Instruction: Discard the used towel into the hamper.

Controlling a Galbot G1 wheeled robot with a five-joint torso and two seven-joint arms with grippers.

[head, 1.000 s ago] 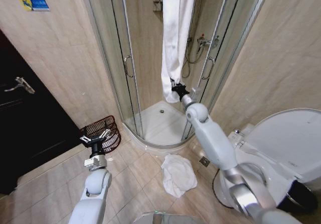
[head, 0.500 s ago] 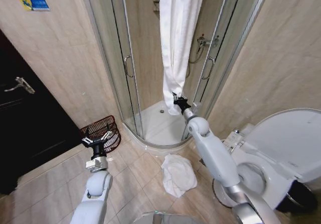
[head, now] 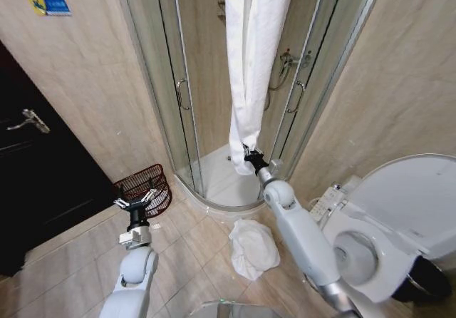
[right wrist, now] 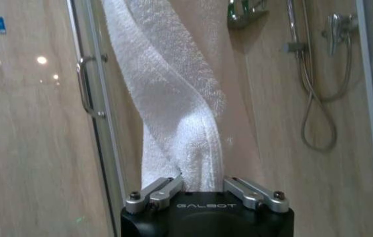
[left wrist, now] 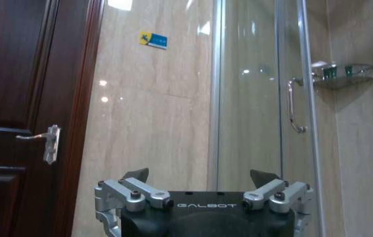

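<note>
Right gripper (head: 248, 154) was clamped on the hanging towel's (head: 251, 54) lower end at the shower; left gripper (head: 136, 202) spread wide beside the hamper (head: 151, 187). Grasp made; next likely pulling it free, carrying hamperward.

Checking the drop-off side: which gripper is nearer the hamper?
Left. The left gripper hovers open right beside the hamper, just in front of its rim. The right gripper is farther off at the shower, shut on the hanging towel.
</note>
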